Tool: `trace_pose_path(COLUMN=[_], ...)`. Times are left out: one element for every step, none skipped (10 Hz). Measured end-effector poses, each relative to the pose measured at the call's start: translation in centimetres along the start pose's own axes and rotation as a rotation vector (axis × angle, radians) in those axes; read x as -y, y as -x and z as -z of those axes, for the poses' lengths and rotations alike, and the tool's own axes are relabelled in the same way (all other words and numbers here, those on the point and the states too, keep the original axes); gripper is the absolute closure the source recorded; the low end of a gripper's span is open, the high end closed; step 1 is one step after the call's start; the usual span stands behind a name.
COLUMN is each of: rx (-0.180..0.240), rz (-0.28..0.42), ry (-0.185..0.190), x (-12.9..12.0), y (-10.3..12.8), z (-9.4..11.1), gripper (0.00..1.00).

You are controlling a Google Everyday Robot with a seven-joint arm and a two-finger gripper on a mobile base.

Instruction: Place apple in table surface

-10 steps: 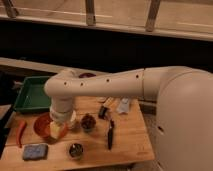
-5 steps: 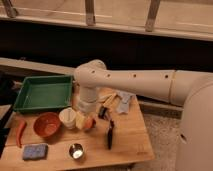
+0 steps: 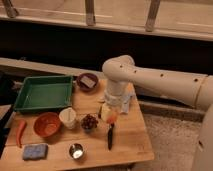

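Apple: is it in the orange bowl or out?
Out. The apple is at the gripper, over the table surface, far right of the orange bowl.

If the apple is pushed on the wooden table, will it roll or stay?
The apple looks round, so it may roll slightly on the flat table surface. It looks solid, probably not fragile. The gripper hangs directly over it.

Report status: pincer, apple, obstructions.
Pincer over table surface, near its middle. Apple at its tip; contact with wood unclear. Black tool lies just ahead, small dark dish close beside.
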Motion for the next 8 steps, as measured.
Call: trace_pose_path(rx=[0.013, 0.012, 0.012, 0.012, 0.012, 0.012, 0.014, 0.028], rz=[-0.024, -0.023, -0.019, -0.020, -0.020, -0.023, -0.032, -0.064], ry=[-0.022, -0.021, -0.021, -0.021, -0.021, -0.022, -0.032, -0.046], x=[0.87, 0.84, 0.70, 0.74, 0.74, 0.78, 0.80, 1.15], y=[-0.30, -0.27, -0.15, -0.17, -0.17, -0.23, -0.18, 0.18], z=[0.82, 0.72, 0.73, 0.73, 0.72, 0.68, 0.48, 0.07], gripper=[1.00, 1.00, 1.00, 1.00, 1.00, 1.00, 1.00, 1.00])
